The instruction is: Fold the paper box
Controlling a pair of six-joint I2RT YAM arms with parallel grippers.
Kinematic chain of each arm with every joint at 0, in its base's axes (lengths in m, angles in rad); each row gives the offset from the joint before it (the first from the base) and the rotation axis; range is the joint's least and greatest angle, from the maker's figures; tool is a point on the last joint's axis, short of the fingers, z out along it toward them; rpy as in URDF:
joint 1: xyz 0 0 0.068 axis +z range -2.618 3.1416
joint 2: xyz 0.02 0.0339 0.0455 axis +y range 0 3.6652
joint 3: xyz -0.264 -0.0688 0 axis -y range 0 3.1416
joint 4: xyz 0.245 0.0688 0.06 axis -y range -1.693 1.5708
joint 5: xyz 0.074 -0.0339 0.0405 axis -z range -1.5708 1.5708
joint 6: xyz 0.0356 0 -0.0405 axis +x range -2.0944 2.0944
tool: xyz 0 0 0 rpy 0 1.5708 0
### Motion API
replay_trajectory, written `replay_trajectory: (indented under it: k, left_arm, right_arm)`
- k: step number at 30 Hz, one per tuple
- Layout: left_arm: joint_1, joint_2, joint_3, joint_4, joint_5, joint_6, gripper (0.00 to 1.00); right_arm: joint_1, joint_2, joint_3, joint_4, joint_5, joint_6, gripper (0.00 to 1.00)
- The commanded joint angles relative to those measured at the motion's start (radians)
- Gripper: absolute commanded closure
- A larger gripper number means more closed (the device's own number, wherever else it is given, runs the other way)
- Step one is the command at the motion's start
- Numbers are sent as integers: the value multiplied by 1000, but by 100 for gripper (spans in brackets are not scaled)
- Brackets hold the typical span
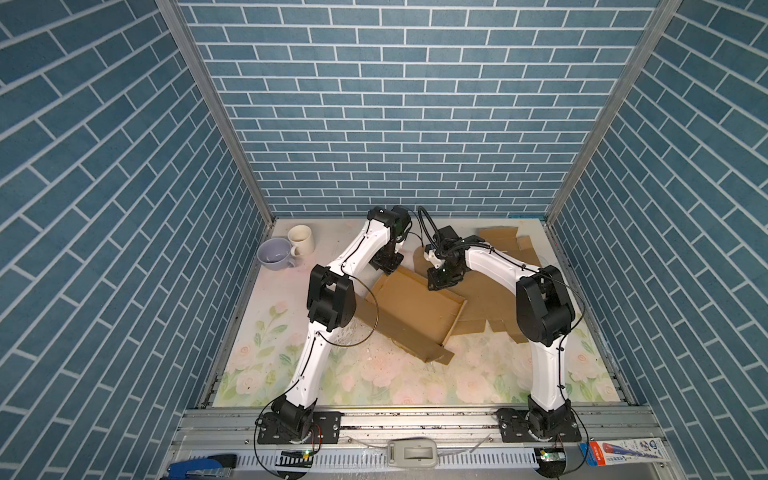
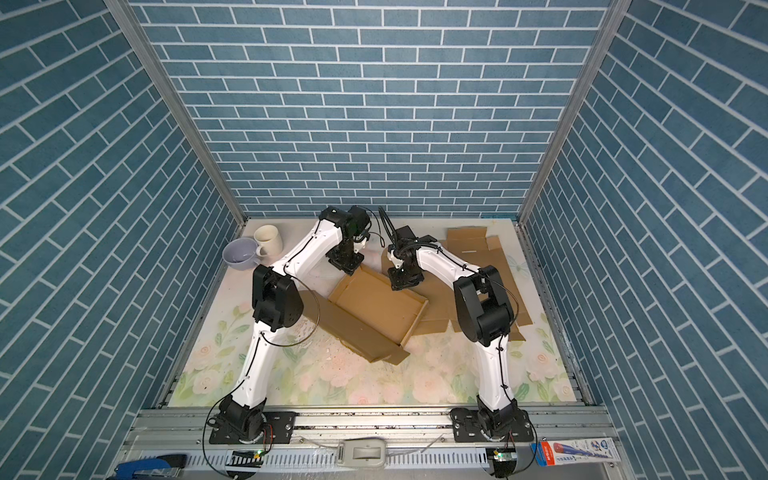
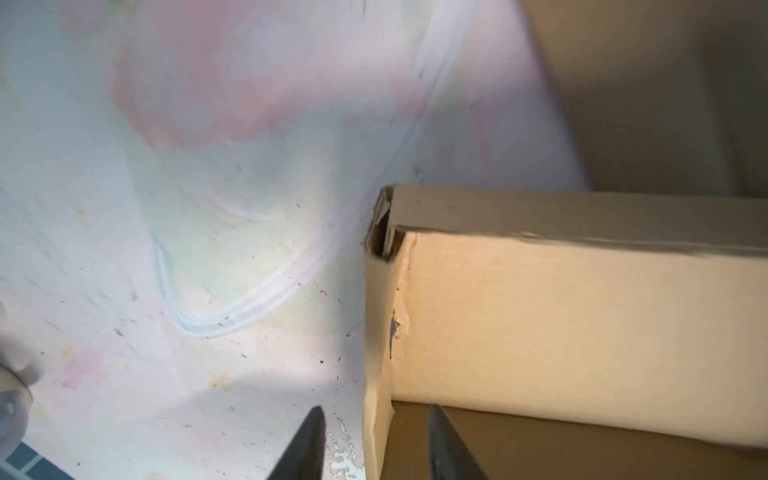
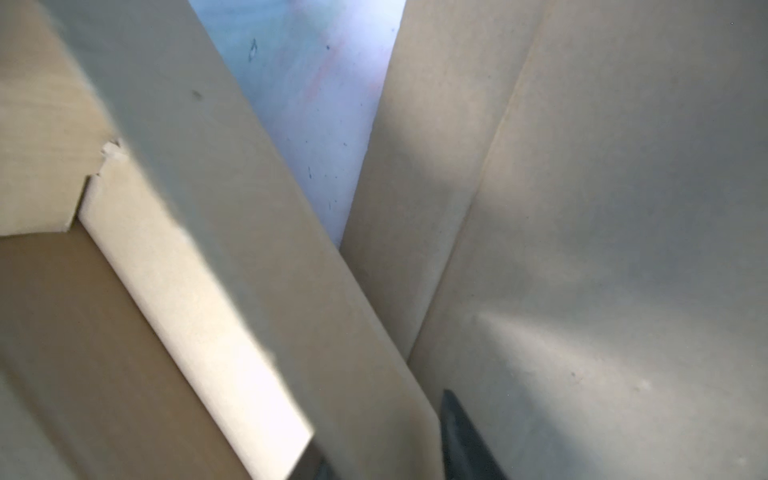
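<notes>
left gripper (image 3: 375, 409) straddled the far corner of the paper box (image 1: 415, 307), jaws apart, holding nothing; right gripper (image 4: 382, 424) bracketed its far wall. whether that one gripped, i could not tell.

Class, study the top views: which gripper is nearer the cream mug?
Left. The left gripper is at the paper box's far corner, a short way right of the cream mug. The right gripper is further right, at the box's far wall.
</notes>
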Motion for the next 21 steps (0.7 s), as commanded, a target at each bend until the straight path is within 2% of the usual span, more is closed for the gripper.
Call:
replay_trajectory:
  k: [1, 11, 16, 21]
  left_arm:
    - [3, -125, 54, 26, 41, -7, 54]
    - [28, -375, 60, 126, 19, -26, 50]
    - [31, -440, 41, 149, -7, -26, 49]
    - [33, -502, 2, 203, -23, -41, 49]
  right_arm:
    - [-7, 13, -34, 14, -4, 69, 69]
    - [-42, -88, -193, 188, -125, 364, 87]
    - [-45, -168, -312, 287, -102, 560, 93]
    - [-41, -256, -508, 506, -40, 852, 94]
